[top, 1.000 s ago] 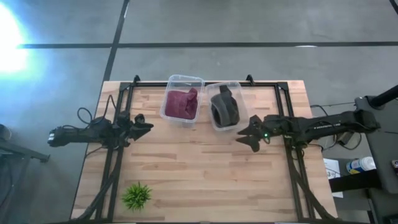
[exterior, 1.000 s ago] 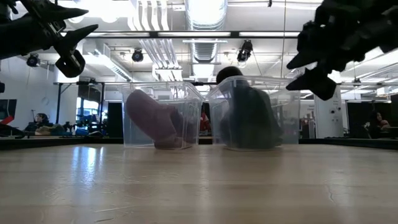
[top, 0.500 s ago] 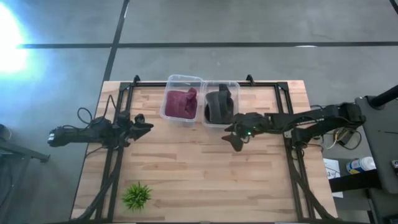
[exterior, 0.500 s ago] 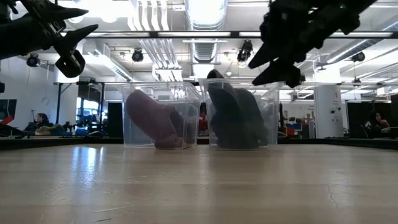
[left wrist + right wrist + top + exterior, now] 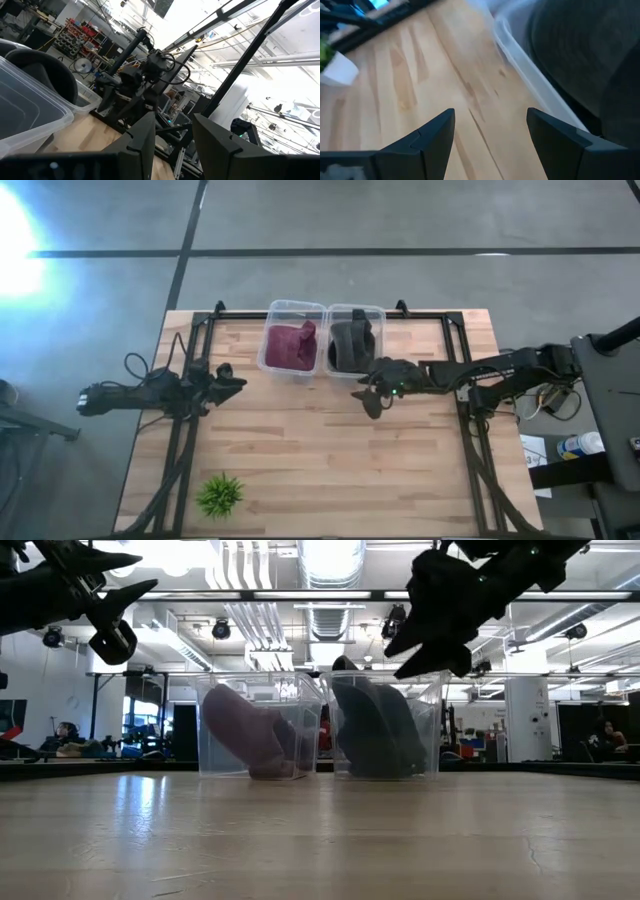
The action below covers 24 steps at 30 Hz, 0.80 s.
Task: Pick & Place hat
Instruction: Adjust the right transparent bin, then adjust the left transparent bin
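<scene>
Two clear bins stand side by side at the table's far edge. The left bin holds a maroon hat [image 5: 290, 345] [image 5: 245, 730]; the right bin [image 5: 381, 320] holds a dark grey hat [image 5: 352, 345] [image 5: 375, 730] [image 5: 590, 55], which leans against the bin's wall. My right gripper [image 5: 366, 392] [image 5: 396, 658] [image 5: 490, 120] is open, just off the dark hat bin's near right corner, at about rim height. My left gripper [image 5: 240, 385] [image 5: 172, 130] waits open over the table's left side. My right gripper is beside the near wall [image 5: 532, 80] of the dark hat's bin, fingers slanting down and pointing toward the table's left. Whether a finger [image 5: 565, 145] touches that wall, I cannot tell.
A small green plant [image 5: 220, 495] in a white pot [image 5: 332, 67] stands near the table's near left corner. Black frame rails [image 5: 190, 430] run along both sides and the far edge. Bare wood lies between the bins and the near edge.
My right gripper has swept toward the table's left along the dark hat bin's near side. The bin, skewed and apart from the maroon hat's bin a second ago, has slid left and turned square, and now stands against it.
</scene>
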Motion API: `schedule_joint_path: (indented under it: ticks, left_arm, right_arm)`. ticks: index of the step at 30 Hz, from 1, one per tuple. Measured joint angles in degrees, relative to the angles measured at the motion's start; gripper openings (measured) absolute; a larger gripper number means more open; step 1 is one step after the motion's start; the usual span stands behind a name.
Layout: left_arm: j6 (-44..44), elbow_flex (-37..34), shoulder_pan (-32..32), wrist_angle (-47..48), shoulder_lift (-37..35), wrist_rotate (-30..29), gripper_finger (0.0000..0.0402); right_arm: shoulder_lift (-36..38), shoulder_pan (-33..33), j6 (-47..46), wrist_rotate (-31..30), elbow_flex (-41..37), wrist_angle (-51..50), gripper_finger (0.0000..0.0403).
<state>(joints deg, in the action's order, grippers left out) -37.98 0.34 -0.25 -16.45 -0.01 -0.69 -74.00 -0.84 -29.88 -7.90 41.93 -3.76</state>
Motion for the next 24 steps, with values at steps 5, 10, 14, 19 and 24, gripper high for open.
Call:
schedule_joint_path:
  ticks: [5, 10, 14, 19, 24]
  left_arm:
    - [0.00, 0.00, 0.00, 0.00, 0.00, 0.00, 0.0124]
    - [0.00, 0.00, 0.00, 0.00, 0.00, 0.00, 0.0124]
    - [0.00, 0.00, 0.15, 0.38, 0.02, -0.02, 0.0124]
    - [0.00, -0.02, 0.15, 0.80, 0.15, -0.02, 0.0124]
    - [0.01, 0.05, 0.13, 0.79, 0.24, 0.00, 0.0124]
  right_arm:
    - [-0.33, 0.02, 1.31, 0.11, 0.00, 3.79, 0.0247]
    - [0.99, 0.83, 0.28, 1.83, -0.09, 1.34, 0.0247]
    - [2.97, 1.11, -0.01, 1.93, -0.09, -0.21, 0.0247]
    - [4.67, 0.96, -0.18, 1.88, -0.11, -0.43, 0.0247]
    - [5.01, 0.96, -1.90, 1.86, -0.11, -0.47, 0.0247]
